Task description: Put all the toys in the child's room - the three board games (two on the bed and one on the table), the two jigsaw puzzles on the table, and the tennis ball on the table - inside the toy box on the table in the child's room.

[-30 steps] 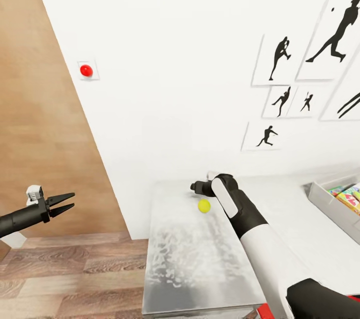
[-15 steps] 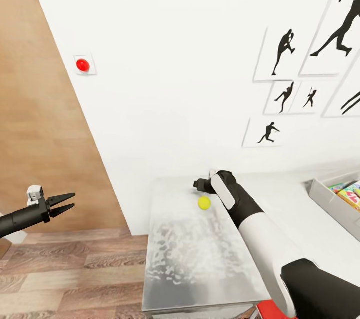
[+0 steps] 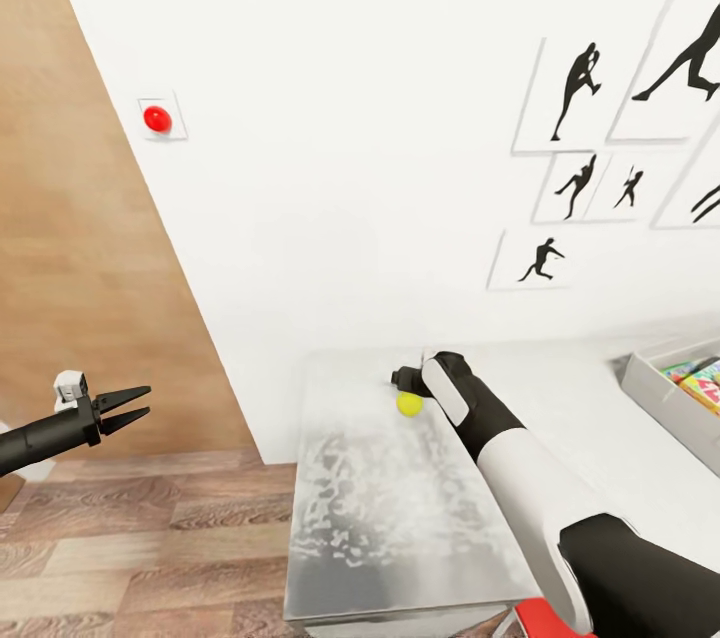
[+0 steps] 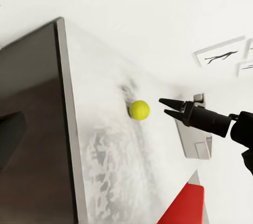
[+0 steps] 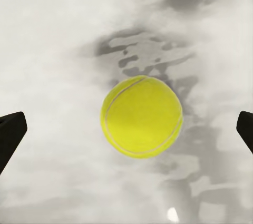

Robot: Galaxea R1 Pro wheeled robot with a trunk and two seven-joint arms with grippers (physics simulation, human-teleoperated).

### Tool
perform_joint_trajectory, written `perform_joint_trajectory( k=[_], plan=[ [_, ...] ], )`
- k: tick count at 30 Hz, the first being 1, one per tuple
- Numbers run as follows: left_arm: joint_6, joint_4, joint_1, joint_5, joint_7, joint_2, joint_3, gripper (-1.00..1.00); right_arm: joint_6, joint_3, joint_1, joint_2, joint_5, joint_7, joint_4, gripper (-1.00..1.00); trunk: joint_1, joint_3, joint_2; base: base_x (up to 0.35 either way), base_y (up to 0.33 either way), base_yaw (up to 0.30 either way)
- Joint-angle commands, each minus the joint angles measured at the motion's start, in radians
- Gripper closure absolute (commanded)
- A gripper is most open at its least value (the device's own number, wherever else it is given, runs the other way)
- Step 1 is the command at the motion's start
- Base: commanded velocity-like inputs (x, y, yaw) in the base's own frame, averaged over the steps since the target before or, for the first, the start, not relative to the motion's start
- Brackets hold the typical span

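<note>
The tennis ball (image 3: 408,404) lies on the table (image 3: 380,518), left of the toy box (image 3: 665,400).

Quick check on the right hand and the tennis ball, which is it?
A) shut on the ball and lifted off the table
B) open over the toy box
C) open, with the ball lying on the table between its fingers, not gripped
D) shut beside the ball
C: in the right wrist view the tennis ball rests on the table with both fingertips wide apart, clear of it; the right hand hovers above it.
</note>
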Motion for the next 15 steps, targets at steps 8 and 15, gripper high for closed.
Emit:
perform_joint_trajectory(
  k=[8,15],
  plan=[
    [0.007,0.000,-0.001,0.003,-0.001,0.000,0.000,-1.00,0.000,0.003,-0.001,0.003,0.013,-0.010,0.001,-1.00,0.001,-0.015,-0.002,0.019,0.007,0.000],
    [0.007,0.000,-0.001,0.003,0.001,0.000,0.000,-1.00,-0.012,0.002,-0.001,0.003,0.031,-0.010,0.002,-1.00,0.001,-0.027,-0.002,0.094,0.057,0.000]
  ],
)
